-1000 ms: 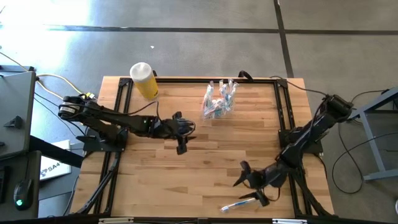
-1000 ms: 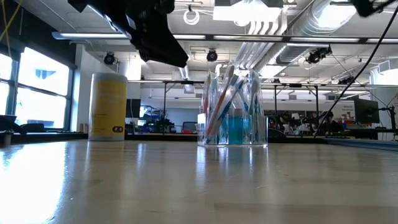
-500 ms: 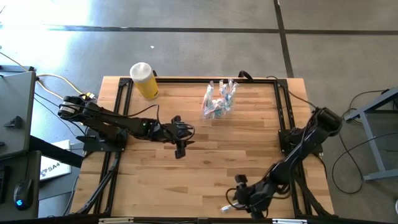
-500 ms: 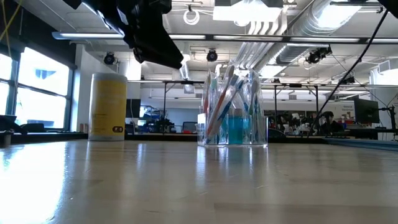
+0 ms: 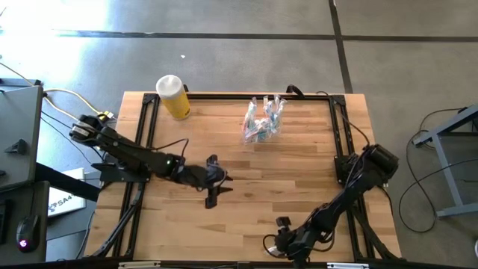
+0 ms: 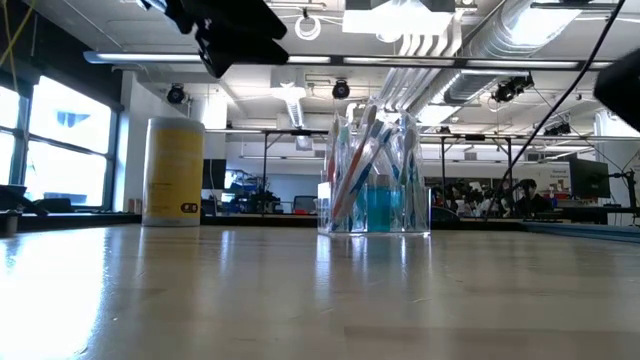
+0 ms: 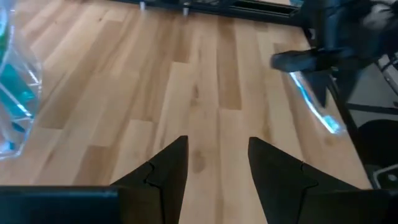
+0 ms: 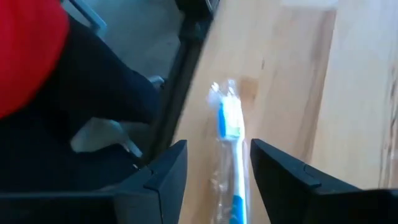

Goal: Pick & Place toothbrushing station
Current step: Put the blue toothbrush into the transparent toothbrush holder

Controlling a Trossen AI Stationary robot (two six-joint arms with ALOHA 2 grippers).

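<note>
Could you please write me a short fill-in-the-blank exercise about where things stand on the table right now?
1. The clear cup full of toothbrushes stands near the table's far edge, to the right of the ____ container.
2. A single toothbrush lies between the fingers of the ____ gripper.
3. That toothbrush lies close to the table's ____ edge.
4. The left gripper has ____ between its open fingers.

Missing words: yellow; right; near; nothing

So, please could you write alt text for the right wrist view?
The right gripper has its two dark fingers either side of a wrapped toothbrush with a blue and white head, lying on the wooden table near its edge.
</note>
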